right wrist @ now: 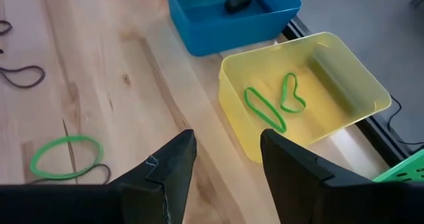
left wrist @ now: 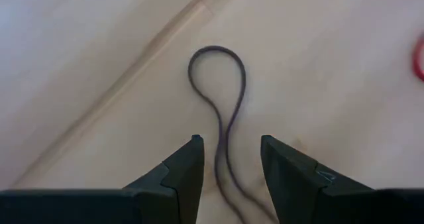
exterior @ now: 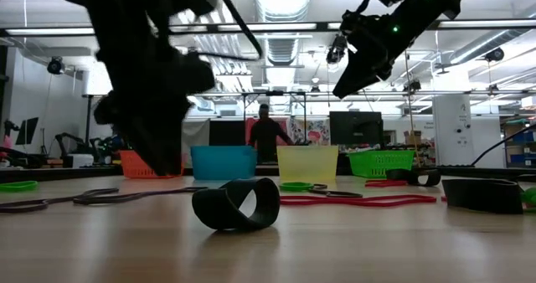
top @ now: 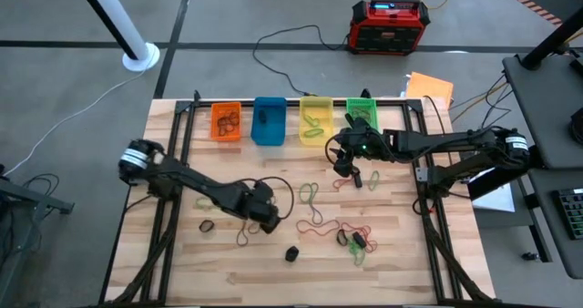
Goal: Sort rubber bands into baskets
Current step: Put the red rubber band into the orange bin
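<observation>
Sorting is partly done: the yellow basket holds two green bands, the orange basket a few dark ones, the blue basket a black clump, yet many rubber bands lie loose on the table in front of the baskets. Farther out from the yellow basket, the left gripper hangs low, jaws open astride a dark band. The right gripper hovers just before that basket, jaws parted, empty.
</observation>
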Tool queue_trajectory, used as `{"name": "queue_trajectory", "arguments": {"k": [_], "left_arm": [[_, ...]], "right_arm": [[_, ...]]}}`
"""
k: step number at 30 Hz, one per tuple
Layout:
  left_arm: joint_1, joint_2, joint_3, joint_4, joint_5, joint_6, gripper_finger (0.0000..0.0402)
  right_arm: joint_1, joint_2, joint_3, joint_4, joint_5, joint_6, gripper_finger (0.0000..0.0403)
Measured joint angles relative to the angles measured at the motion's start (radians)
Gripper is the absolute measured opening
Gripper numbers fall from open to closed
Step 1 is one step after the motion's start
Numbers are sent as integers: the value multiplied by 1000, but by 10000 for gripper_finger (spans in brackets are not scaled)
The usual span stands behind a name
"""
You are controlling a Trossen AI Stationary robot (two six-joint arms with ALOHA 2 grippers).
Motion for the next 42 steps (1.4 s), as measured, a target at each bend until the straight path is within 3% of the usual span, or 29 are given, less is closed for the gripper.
{"name": "queue_trajectory", "arguments": {"k": [10,16,20,27,37,42], "left_arm": [[9,75,16,10,33,-51,134],[9,95,16,17,11,-52,131],[8,97,16,21,7,-44,104],[8,99,16,32,5,-5,9],[-14,67,63,-14,-20,52,0],[-20,-25,128,-124,-101,97,0]], "right_arm": [[0,3,-20,21,0,-31,169],[0,6,-100,139,0,-41,166],[-2,5,-132,149,1,-56,168],[-2,5,-137,154,1,-55,169],[-3,5,-137,179,1,-78,155],[-2,5,-137,179,1,-78,146]]}}
